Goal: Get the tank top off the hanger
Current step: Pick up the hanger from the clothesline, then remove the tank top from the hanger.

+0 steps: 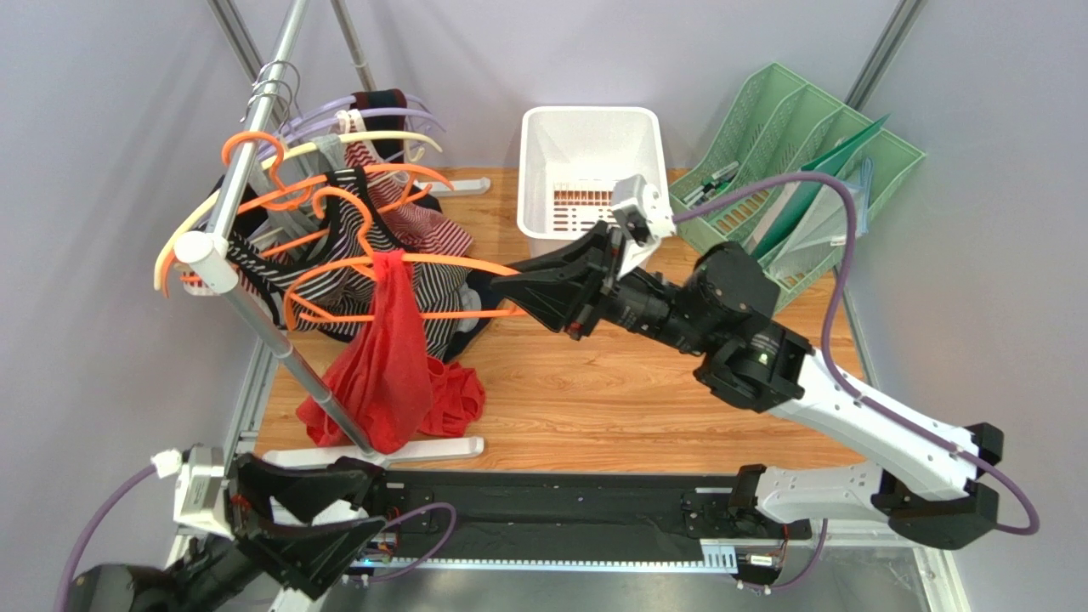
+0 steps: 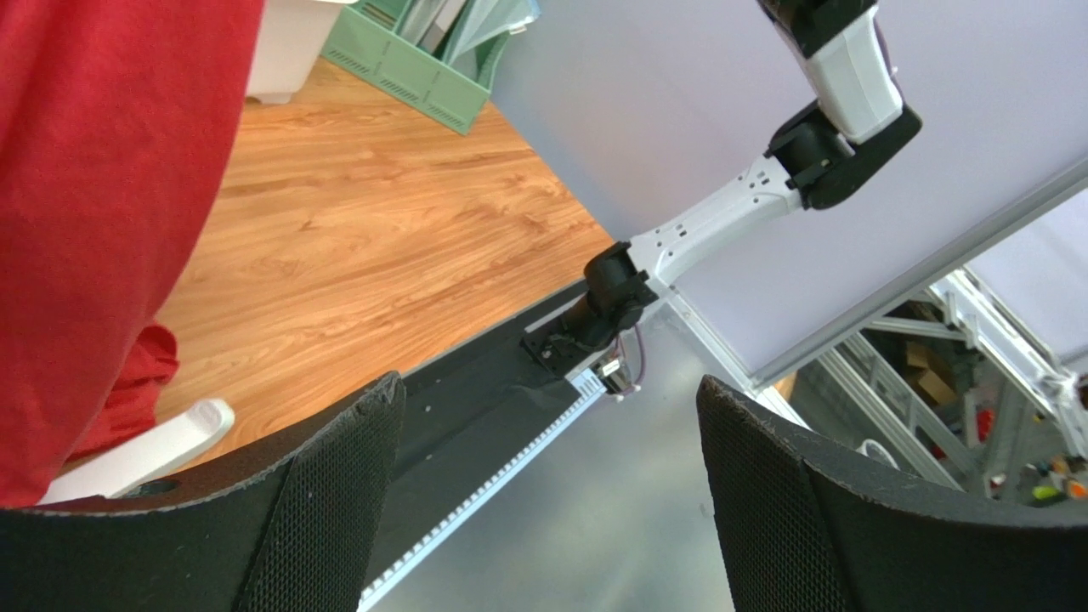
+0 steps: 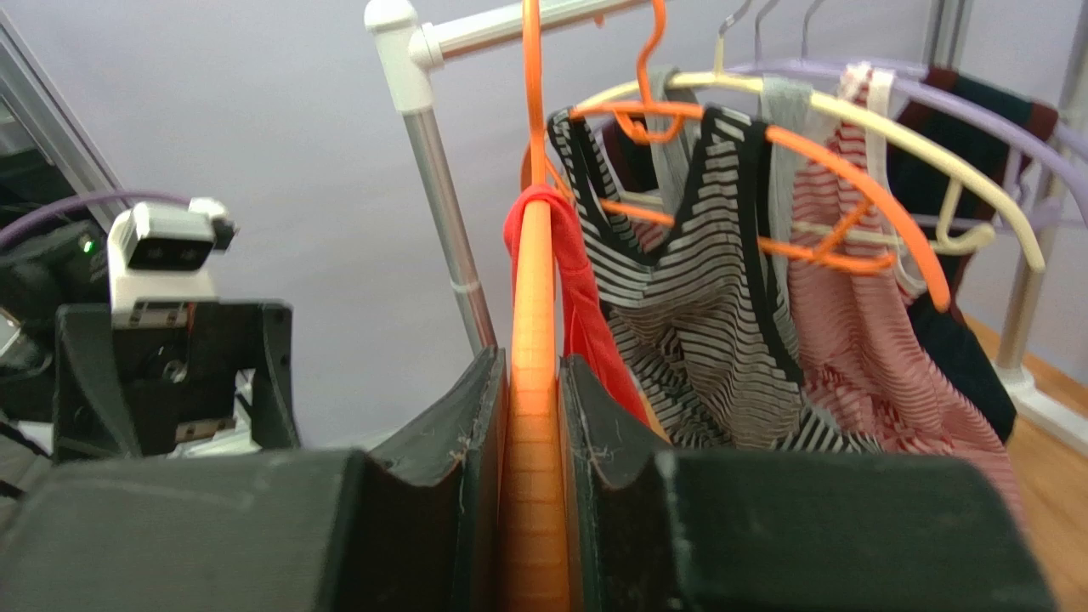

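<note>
A red tank top [image 1: 383,357] hangs by one strap from an orange hanger [image 1: 441,265] held off the rail, its bulk slumped onto the table. My right gripper [image 1: 534,291] is shut on the hanger's right end; in the right wrist view the orange hanger arm [image 3: 534,421] runs between my fingers with the red strap [image 3: 581,293] over it just beyond my gripper [image 3: 534,383]. My left gripper [image 1: 339,504] is open and empty at the table's near left edge, just below the red cloth, which fills the left of the left wrist view [image 2: 102,191]; my gripper there [image 2: 549,472] holds nothing.
The clothes rail [image 1: 243,191] carries several hangers with striped tops [image 1: 422,223]. Its white foot bar [image 1: 383,450] lies by the near edge. A white basket [image 1: 590,166] and a green file rack [image 1: 805,166] stand at the back right.
</note>
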You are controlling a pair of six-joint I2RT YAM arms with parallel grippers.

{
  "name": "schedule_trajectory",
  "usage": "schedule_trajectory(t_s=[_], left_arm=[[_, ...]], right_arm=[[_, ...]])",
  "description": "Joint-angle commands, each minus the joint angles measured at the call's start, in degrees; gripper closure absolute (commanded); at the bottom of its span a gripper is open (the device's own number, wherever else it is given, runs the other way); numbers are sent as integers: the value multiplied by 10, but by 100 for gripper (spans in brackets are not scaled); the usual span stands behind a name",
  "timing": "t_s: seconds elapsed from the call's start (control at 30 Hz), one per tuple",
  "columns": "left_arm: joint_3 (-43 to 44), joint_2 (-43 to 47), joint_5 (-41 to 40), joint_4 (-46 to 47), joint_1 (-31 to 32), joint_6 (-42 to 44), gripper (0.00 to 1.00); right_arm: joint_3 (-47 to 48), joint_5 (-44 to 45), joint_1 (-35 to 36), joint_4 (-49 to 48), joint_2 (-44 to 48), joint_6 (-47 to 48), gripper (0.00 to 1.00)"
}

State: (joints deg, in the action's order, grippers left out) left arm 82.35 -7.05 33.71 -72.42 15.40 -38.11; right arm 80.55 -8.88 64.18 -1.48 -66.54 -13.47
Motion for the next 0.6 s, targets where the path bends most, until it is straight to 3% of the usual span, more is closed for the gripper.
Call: schedule_trajectory(t_s=[0.0, 0.2, 0.4, 0.57], left_arm=[[-67, -55, 44, 154, 2, -35, 12], [-118, -101, 66, 253, 2, -44, 17], [-175, -119, 114, 364, 2, -107, 23], [-164, -141, 115, 374, 2, -96, 22]], right_arm=[[-62, 54, 0, -7, 73, 5, 100], [-160, 120, 0, 36, 157, 6, 100], [-208, 153, -1, 60, 237, 6, 100], [-251, 177, -1, 74, 282, 2, 100]])
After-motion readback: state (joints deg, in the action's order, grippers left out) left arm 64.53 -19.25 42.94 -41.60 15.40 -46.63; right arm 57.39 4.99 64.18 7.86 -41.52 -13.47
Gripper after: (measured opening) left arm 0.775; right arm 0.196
